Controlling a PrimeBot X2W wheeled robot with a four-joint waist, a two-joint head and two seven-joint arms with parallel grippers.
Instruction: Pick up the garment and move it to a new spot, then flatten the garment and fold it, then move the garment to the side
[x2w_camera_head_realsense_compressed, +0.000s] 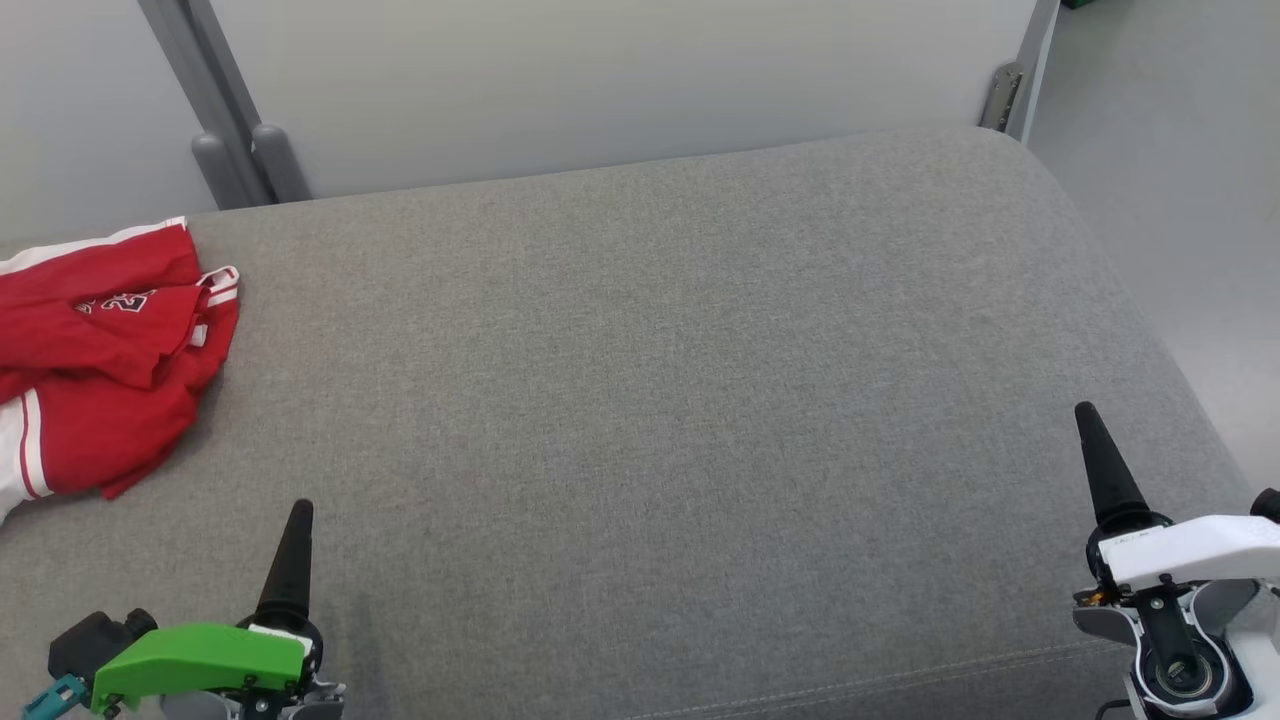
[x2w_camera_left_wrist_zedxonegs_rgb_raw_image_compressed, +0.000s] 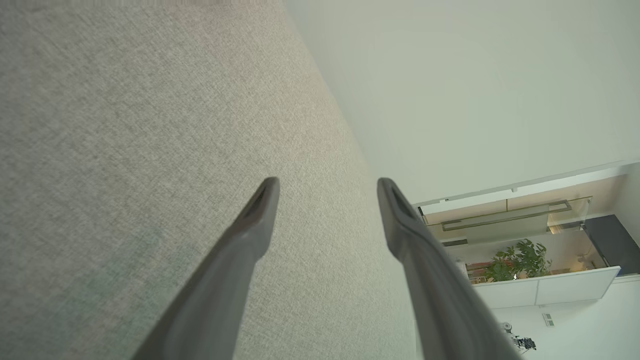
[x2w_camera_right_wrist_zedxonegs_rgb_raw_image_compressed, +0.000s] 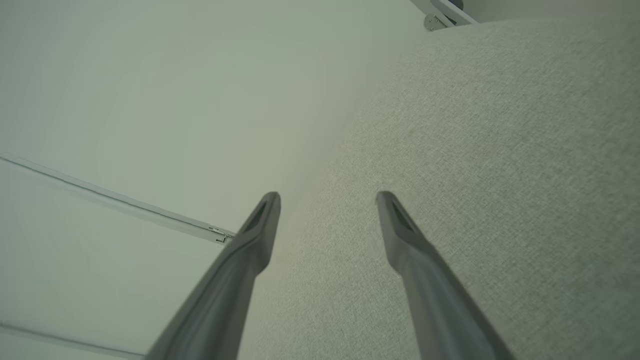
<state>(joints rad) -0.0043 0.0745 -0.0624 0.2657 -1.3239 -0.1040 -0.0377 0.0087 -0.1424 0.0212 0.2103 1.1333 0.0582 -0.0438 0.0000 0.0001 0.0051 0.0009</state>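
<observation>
Nearest me, my left gripper (x2w_camera_left_wrist_zedxonegs_rgb_raw_image_compressed: 327, 181) sits low at the near-left of the grey upholstered surface (x2w_camera_head_realsense_compressed: 650, 350) with its two dark fingers spread wide and nothing between them; my right gripper (x2w_camera_right_wrist_zedxonegs_rgb_raw_image_compressed: 327, 195) hovers at the near-right edge, just as wide and just as empty. The garment (x2w_camera_head_realsense_compressed: 110, 350), red with white trim and some white lettering, lies bunched at the left edge, farther out than my left gripper and a little to its left, well apart from my right one across the whole breadth of the cushion. What I can see of it runs roughly near to far, though part is cut off on the left, so I can't be sure of its true long axis. I judge the left arm the one to reach, forward and leftward. The woven cloth between is bare and even. Beyond it stand grey posts (x2w_camera_head_realsense_compressed: 235, 150), a pale wall and, far right, a metal bracket (x2w_camera_head_realsense_compressed: 1000, 95)
</observation>
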